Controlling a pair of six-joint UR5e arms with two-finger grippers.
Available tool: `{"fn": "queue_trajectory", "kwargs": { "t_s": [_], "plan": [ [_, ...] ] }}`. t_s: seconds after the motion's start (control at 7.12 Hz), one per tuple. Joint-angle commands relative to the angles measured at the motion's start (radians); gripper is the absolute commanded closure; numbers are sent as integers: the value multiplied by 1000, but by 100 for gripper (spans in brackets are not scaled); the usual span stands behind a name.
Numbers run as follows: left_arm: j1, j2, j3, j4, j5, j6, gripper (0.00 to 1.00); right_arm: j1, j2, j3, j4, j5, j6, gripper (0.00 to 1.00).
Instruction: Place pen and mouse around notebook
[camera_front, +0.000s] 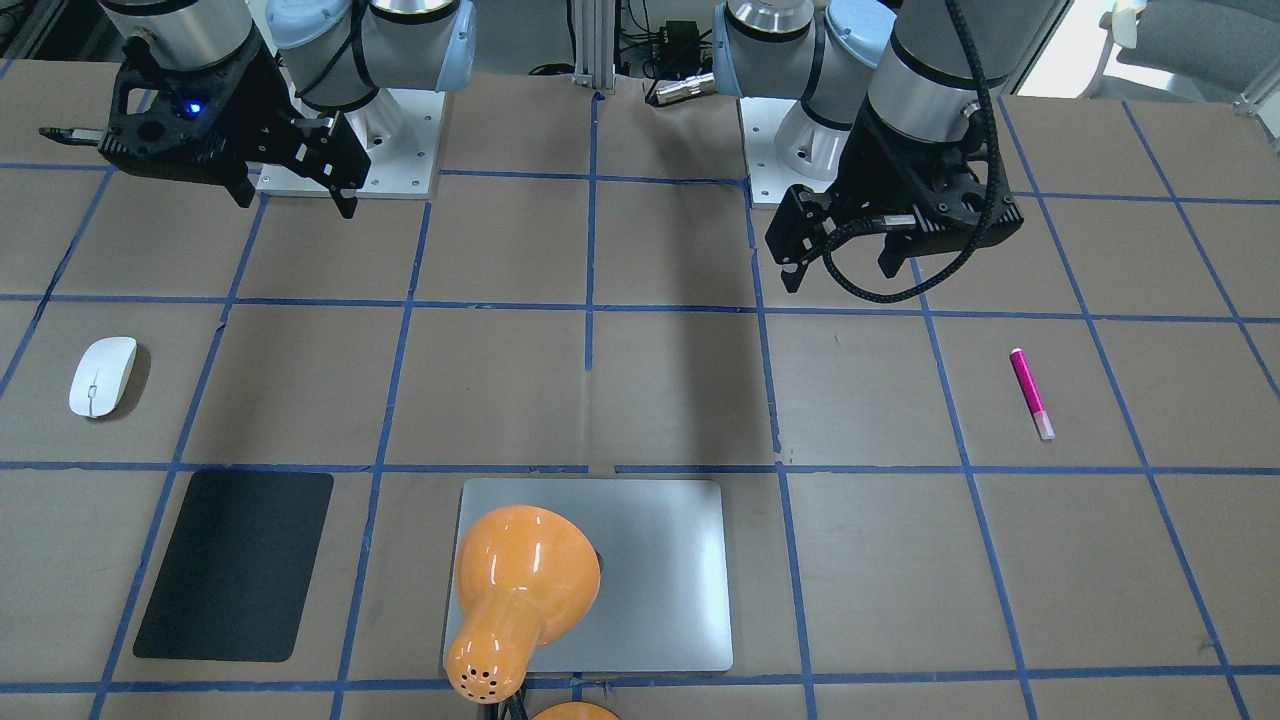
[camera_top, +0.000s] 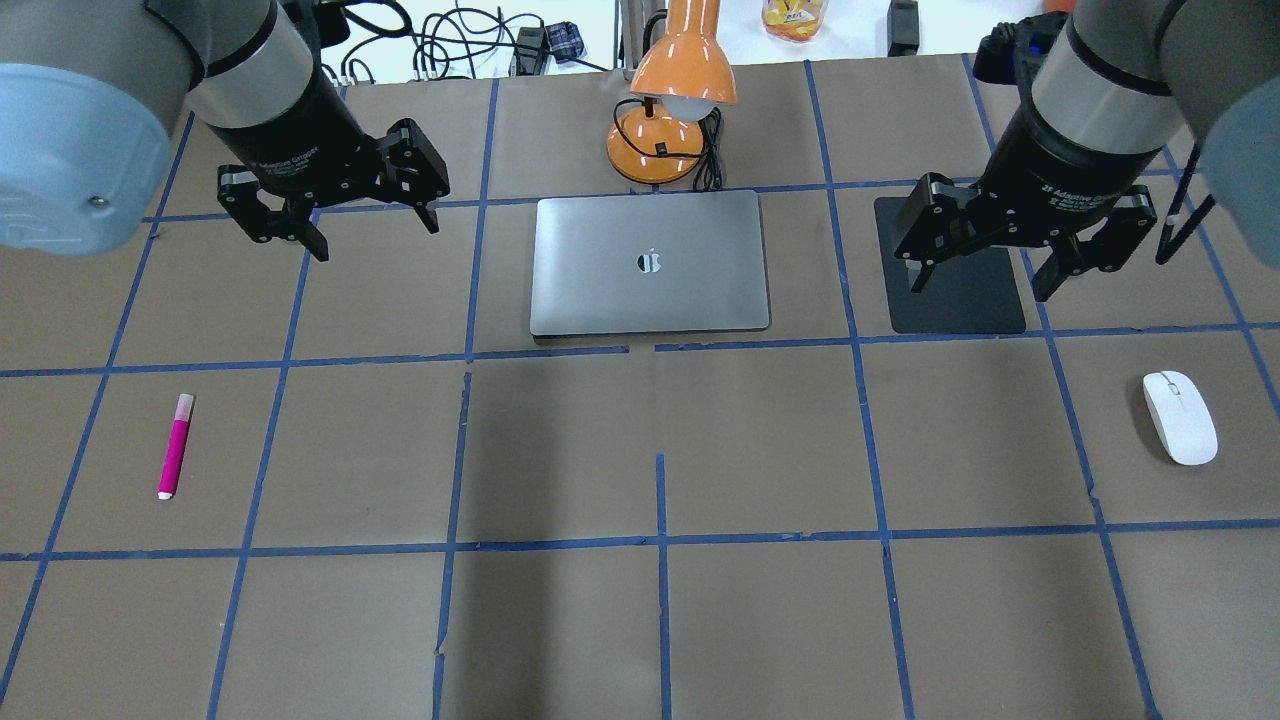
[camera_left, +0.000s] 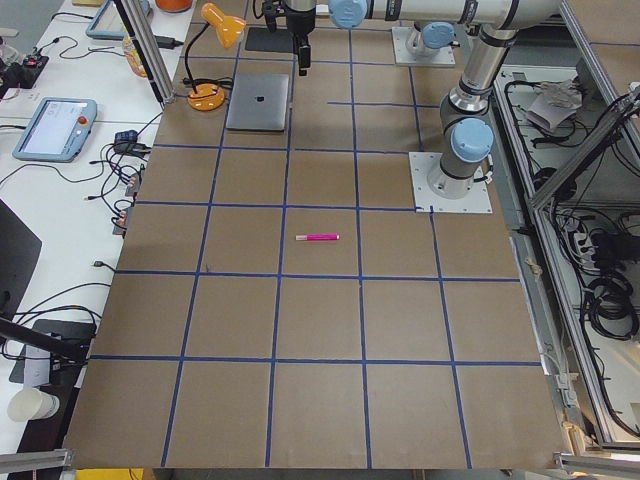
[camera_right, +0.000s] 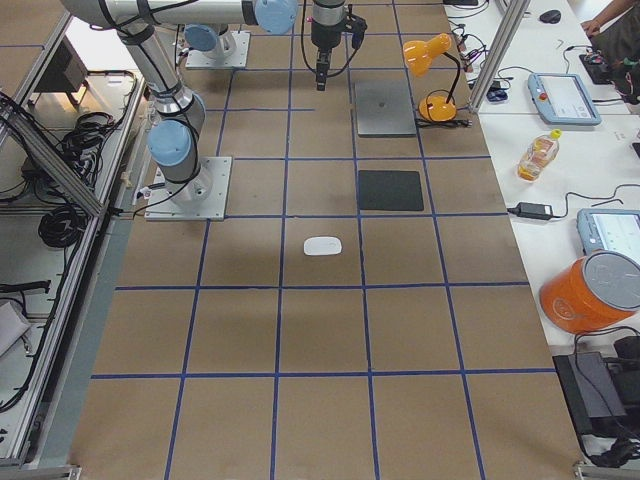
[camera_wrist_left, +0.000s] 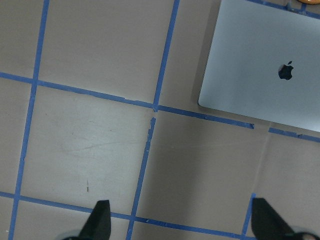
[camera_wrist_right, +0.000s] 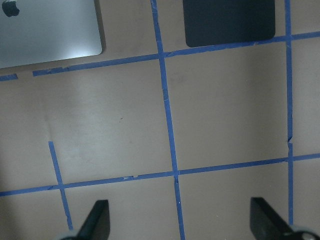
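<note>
The magenta pen (camera_top: 174, 446) lies alone on the brown table at the left, also seen from the front (camera_front: 1031, 394). At the far right rests the white mouse (camera_top: 1180, 417) (camera_front: 102, 376). The silver notebook (camera_top: 650, 262) lies shut at the back centre. My left gripper (camera_top: 372, 235) hangs open and empty left of the notebook, about level with the pen front to back. My right gripper (camera_top: 980, 285) hangs open and empty in front of a black mat, left of the mouse. The left wrist view shows a notebook corner (camera_wrist_left: 265, 65).
A black mat (camera_top: 960, 300) lies right of the notebook. An orange desk lamp (camera_top: 668, 110) stands just behind the notebook, and in the front view its shade (camera_front: 520, 590) covers part of the lid. Blue tape lines grid the table.
</note>
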Motion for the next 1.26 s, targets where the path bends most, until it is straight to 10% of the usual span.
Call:
{"fn": "queue_trajectory", "kwargs": {
  "t_s": [0.0, 0.42, 0.84, 1.12],
  "plan": [
    [2, 1, 2, -1, 0, 0, 0, 0, 0, 0, -1, -1, 0, 0],
    [75, 15, -10, -6, 94, 173, 0, 0, -3, -2, -4, -1, 1, 0],
    [396, -17, -99, 29, 101, 543, 0, -156, 22, 7, -45, -72, -175, 0],
    [607, -71, -270, 322, 86, 848, 0, -357, 126, 64, -219, -66, -381, 0]
  ]
}}
